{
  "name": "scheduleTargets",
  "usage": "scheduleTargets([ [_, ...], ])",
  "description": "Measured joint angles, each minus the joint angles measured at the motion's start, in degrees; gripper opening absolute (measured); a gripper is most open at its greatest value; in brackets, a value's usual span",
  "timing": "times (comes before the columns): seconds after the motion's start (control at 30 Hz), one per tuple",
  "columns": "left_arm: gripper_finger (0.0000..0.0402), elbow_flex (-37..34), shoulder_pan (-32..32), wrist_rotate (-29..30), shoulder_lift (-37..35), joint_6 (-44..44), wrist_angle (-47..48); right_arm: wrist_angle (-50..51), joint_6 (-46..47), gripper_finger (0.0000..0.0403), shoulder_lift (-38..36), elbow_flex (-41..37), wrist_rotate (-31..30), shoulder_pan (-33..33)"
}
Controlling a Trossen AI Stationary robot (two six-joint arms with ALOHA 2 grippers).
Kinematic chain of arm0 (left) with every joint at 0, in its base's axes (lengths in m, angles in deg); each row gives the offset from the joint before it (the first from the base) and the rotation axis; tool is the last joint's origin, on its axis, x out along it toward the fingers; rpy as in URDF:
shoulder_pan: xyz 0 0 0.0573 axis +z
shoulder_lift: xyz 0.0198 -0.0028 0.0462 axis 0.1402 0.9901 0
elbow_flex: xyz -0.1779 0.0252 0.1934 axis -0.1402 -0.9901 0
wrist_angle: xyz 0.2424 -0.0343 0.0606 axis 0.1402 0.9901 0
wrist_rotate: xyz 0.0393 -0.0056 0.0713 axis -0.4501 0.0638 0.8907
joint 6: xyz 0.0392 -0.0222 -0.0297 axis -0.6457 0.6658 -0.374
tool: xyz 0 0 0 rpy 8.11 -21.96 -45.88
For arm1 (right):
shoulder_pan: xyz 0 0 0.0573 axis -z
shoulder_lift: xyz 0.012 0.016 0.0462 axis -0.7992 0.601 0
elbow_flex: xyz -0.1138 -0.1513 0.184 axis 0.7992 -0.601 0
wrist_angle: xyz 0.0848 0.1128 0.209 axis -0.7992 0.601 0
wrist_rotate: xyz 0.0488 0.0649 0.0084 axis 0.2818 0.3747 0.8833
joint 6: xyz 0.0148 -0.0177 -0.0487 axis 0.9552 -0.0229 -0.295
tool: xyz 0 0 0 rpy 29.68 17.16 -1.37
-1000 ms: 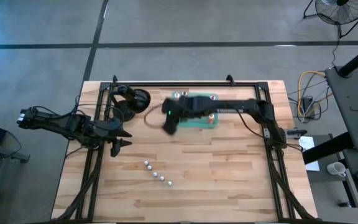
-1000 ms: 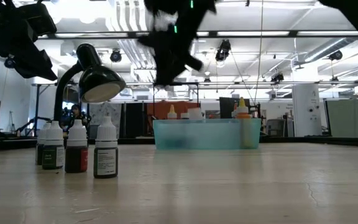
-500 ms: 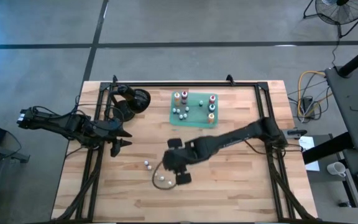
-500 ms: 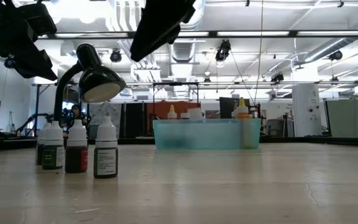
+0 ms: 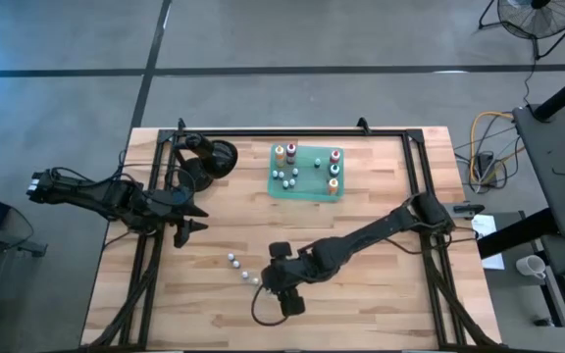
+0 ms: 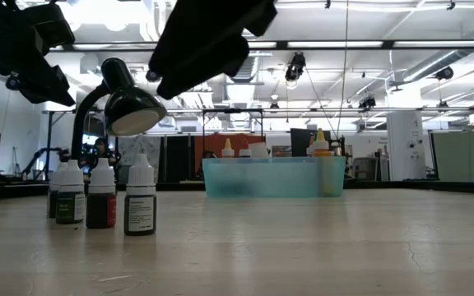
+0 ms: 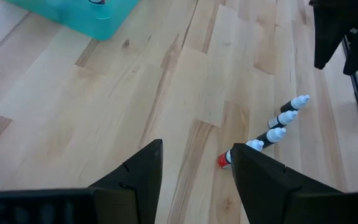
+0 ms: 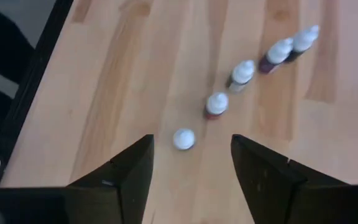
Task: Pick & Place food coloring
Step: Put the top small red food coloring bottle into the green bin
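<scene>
The food coloring shows in two groups. Several small white-capped bottles [image 8: 217,104] stand in a slanting row on the wooden table [image 5: 361,294], also visible in the high view [image 5: 238,267]. Others stand in the green tray [image 5: 307,169] at the far side. My right gripper [image 8: 191,171] hovers open above the near right end of the row [image 5: 273,286]; the nearest bottle [image 8: 183,138] lies just ahead of its gap. My left gripper [image 7: 194,177] is open at the table's left [image 5: 189,221], with nothing between its fingers.
A black desk lamp [image 5: 209,160] stands at the far left, beside the tray. A black frame [image 5: 415,167] runs along the table's left, far and right sides. In the low view four of the row's bottles [image 6: 101,197] stand at the left, before the tray [image 6: 270,177].
My right gripper has swung from above the green tray toward the table's near edge and come down a little, rolling its wrist. It now hangs over the near right end of the bottle row. The tray shows uncovered again. No bottle has moved.
</scene>
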Motion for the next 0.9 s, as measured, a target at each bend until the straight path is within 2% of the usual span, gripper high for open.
scheduleTargets([
  [0.17,0.0163,0.0,0.0,-0.2,0.0,0.0,0.0,-0.2,0.7,0.0218,2.4,0.5,2.3,-0.6],
  [0.27,0.0163,0.0,0.0,-0.7,0.0,0.1,-1.0,0.2,6.2,0.0221,2.8,0.9,2.3,-0.5],
  [0.47,0.0163,0.0,0.0,-1.4,0.0,3.5,-13.0,8.0,19.7,0.0221,2.1,2.6,-0.8,0.6],
  [0.67,0.0163,-0.4,0.0,-1.4,1.1,5.5,-28.1,11.6,20.6,0.0221,0.4,4.0,-1.4,0.5],
  [0.8,0.0163,0.0,0.1,-2.6,4.7,0.1,-25.7,16.7,18.9,0.0221,-1.1,4.0,-4.0,0.6],
  [0.9,0.0163,1.0,0.2,-6.0,9.2,-2.7,-25.2,21.5,15.7,0.0221,-2.7,4.0,-6.6,0.7],
])
